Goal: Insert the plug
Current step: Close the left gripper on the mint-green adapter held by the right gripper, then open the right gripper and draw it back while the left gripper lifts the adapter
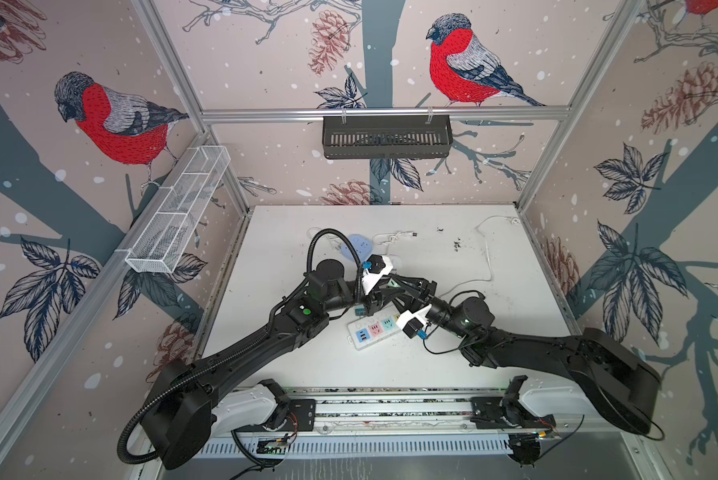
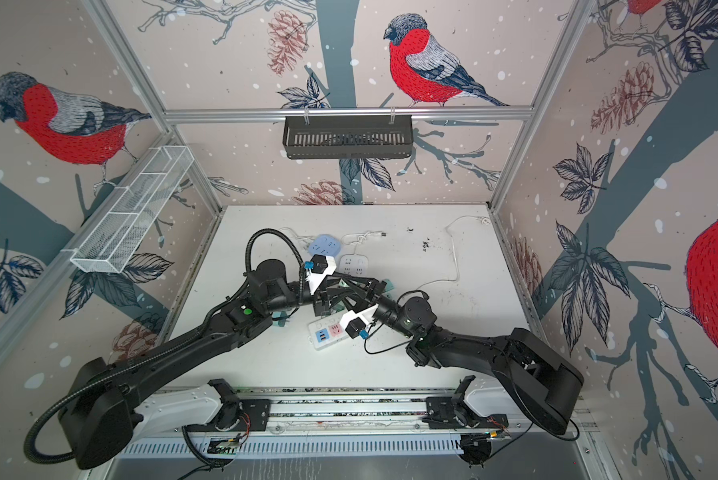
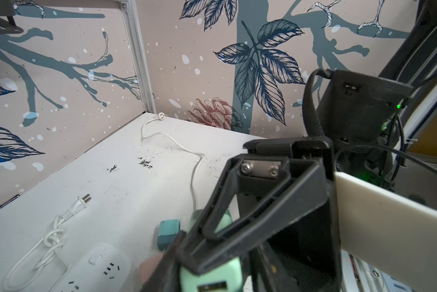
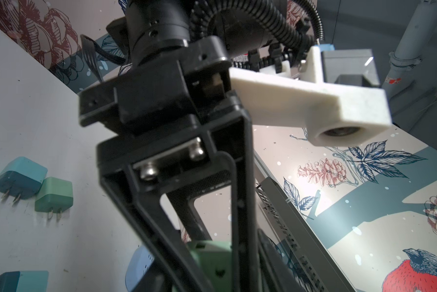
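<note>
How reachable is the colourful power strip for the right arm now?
Probably yes: the power strip lies in the open right beside that arm's wrist. But the right gripper is shut on the green plug, which the left gripper also grips.

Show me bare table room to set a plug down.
Bare: the front band between the coloured power strip and the rail; the right side beyond the white cable. Crowded: the middle and back left, around the white strip and round socket.

Plug half lost in the grip
The mint plug (image 3: pixel 207 280) shows only between the fingers (image 3: pixel 268 227) of the right gripper (image 3: pixel 222 270), its end and their tips cut off by the frame edge.
</note>
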